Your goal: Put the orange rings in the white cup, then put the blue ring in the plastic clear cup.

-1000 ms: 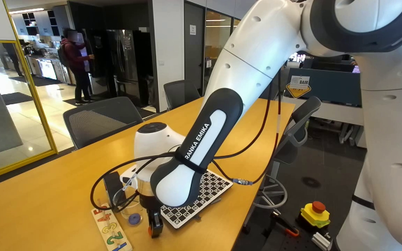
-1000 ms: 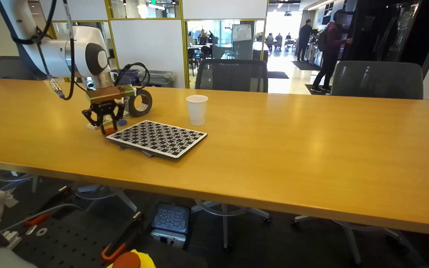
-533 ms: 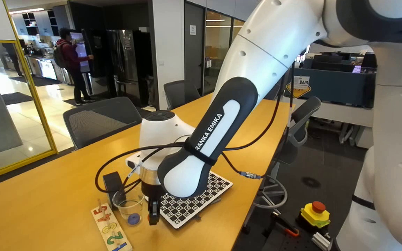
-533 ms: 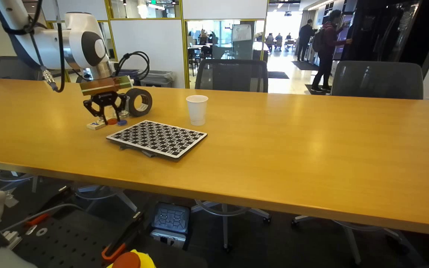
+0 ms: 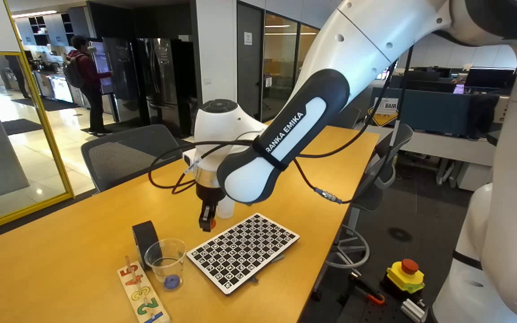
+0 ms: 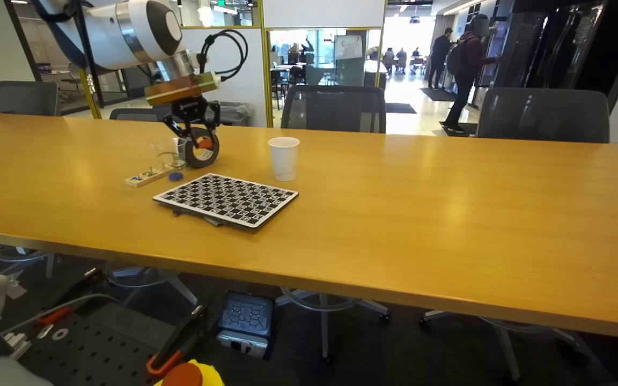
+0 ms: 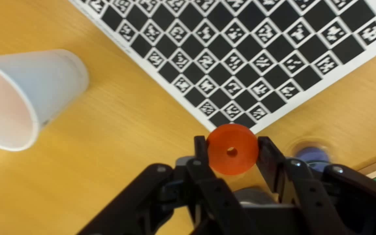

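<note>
My gripper (image 7: pixel 230 146) is shut on an orange ring (image 7: pixel 232 153), held flat between the fingertips above the table. The ring also shows in both exterior views (image 5: pixel 213 223) (image 6: pixel 205 144). No other orange ring is in view. The white cup (image 6: pixel 284 160) stands upright, apart from the gripper; in the wrist view it (image 7: pixel 54 80) is at the left, its bottom inside hidden. The blue ring (image 5: pixel 172 281) lies low at the clear cup's base; it also shows in the wrist view (image 7: pixel 310 153). The plastic clear cup (image 5: pixel 165 269) stands upright beside the black roll.
A checkered board (image 5: pixel 243 251) lies between the cups and the table's near edge. A black tape roll (image 5: pixel 144 240) stands on edge by the clear cup. A wooden number board (image 5: pixel 139 291) with pegs lies beside them. Chairs stand along the table (image 6: pixel 421 214).
My gripper has risen with the orange ring and moved away from the clear cup and number board, towards the white cup. The cups, blue ring and checkered board have not moved.
</note>
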Robot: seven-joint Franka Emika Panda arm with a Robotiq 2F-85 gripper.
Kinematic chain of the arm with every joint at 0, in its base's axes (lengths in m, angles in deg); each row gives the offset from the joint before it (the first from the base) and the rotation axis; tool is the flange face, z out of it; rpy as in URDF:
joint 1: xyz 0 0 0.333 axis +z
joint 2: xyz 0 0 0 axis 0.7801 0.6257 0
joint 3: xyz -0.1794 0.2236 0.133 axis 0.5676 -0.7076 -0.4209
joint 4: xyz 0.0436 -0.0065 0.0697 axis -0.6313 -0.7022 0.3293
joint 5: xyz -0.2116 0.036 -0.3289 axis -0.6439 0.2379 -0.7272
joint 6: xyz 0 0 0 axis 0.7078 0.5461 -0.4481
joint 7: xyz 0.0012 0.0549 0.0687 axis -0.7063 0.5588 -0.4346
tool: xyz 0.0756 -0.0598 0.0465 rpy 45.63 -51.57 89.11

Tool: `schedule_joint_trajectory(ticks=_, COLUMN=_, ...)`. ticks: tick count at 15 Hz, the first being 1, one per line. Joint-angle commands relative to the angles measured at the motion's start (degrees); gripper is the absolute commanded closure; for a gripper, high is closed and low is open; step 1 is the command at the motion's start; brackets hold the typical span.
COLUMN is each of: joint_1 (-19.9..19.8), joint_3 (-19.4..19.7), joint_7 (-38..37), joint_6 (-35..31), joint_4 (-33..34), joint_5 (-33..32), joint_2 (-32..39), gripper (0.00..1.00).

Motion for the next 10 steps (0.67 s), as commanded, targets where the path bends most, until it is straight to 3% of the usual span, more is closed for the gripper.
schedule_joint_trajectory(ticks=1, joint_1=-2.24, joint_3=2.27, joint_7=-1.33, joint_6=3.69, joint_4=7.69, joint_5=-1.29, joint_2=1.50, gripper=0.79)
schedule_joint_trajectory(ticks=10, joint_1=-8.24, joint_3=3.99, joint_7=3.98, joint_6=10.12, joint_4=23.49, joint_5=5.44, joint_2=12.50, gripper=0.79)
